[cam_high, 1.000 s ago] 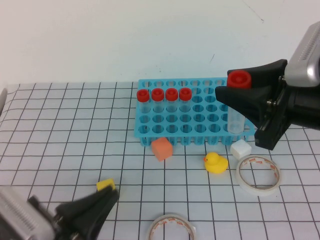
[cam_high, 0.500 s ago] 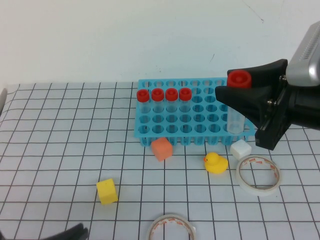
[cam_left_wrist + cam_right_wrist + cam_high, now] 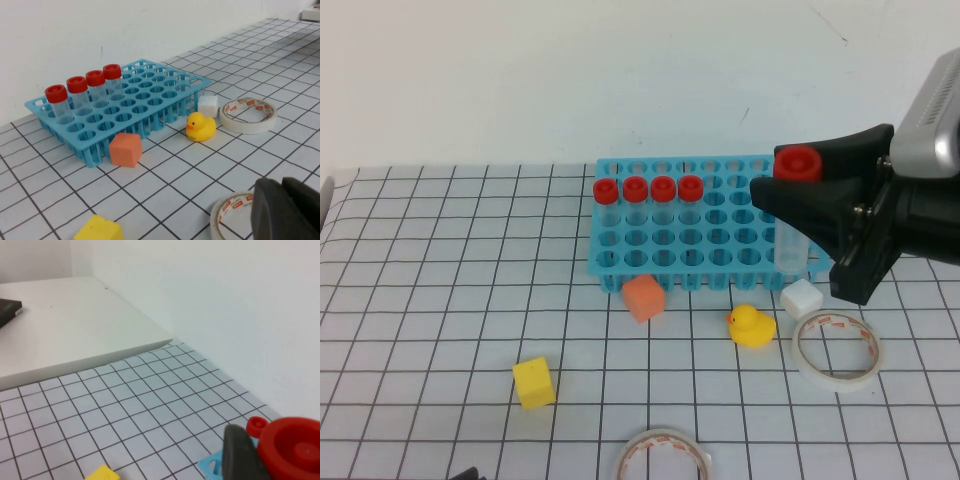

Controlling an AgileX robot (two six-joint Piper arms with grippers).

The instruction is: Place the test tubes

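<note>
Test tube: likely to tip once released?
Probably not: right end effector holds test tube upright at the rack's right end; holes should steady it. Smooth plastic may slip. Left end effector rests shut by the front tape.

Right arm enters the high view from 3 o'clock, wrist raised. The right gripper (image 3: 785,195) points toward 9 o'clock, jaws closed around an upright test tube (image 3: 798,162) just below its cap. The left gripper (image 3: 282,200) sits low at 7 o'clock, almost out of that view. Its jaws appear pressed together.
</note>
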